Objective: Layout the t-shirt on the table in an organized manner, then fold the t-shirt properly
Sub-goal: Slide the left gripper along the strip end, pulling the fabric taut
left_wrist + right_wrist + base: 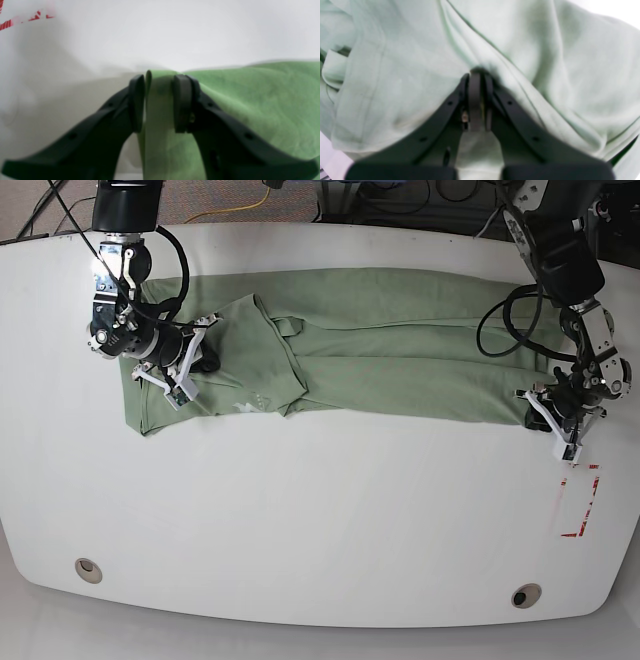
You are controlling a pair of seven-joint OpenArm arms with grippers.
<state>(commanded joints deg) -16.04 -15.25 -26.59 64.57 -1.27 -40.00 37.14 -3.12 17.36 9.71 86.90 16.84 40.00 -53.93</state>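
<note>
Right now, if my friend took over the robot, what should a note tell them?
Left gripper: open around the shirt's edge, at the base view's right end.
Right gripper: shut on a bunch of shirt at the other end.
Shirt: stretched in a long band across the table, one sleeve flopped over the body, wrinkled.
Done: partly spread.
Left: flatten it, free the sleeve, then do all the folds.

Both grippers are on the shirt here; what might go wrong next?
1. The left gripper is still open around the t-shirt's edge, with a gap beside one of its fingers; the cloth may slip out.
2. The right gripper is shut in bunched folds and may drag several layers.
</note>
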